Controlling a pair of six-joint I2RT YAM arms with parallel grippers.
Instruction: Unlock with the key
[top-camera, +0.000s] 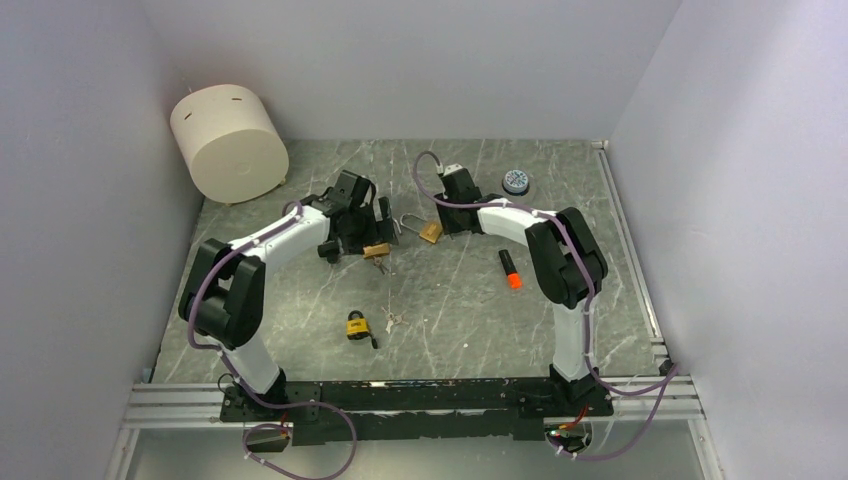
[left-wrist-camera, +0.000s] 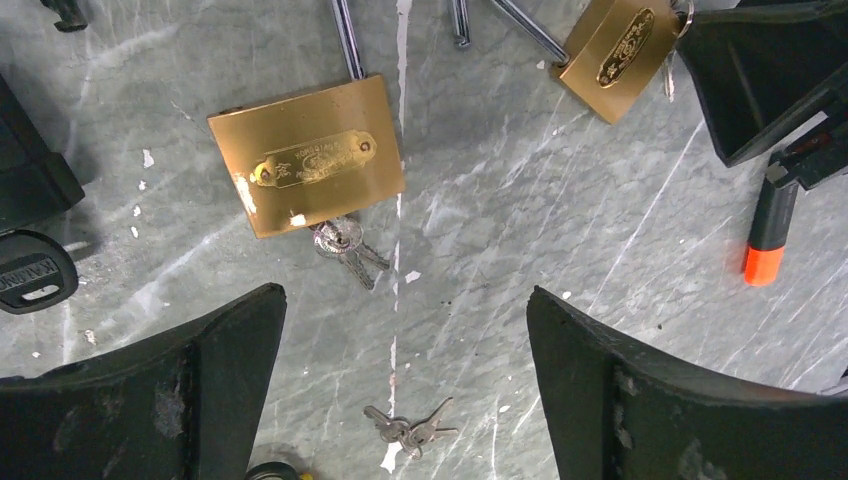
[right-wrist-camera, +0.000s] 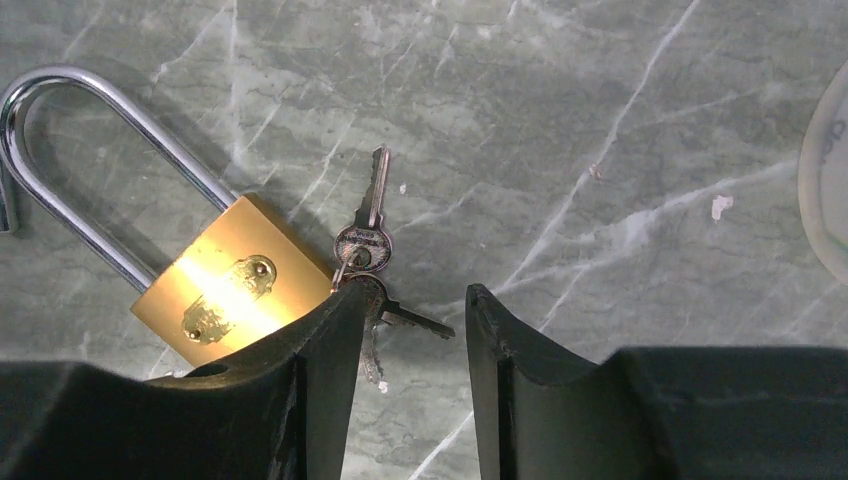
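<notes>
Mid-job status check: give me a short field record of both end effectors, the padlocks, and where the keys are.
left end effector: open wide, near the large brass padlock, holding nothing
right end effector: jaws apart, at the key bunch beside the long-shackle padlock
large padlock's keys: at its bottom edge, whether inserted unclear
loose keys: lying beside the yellow-and-black padlock
orange marker: lying apart, right of the locks
any lock opened: cannot tell
</notes>
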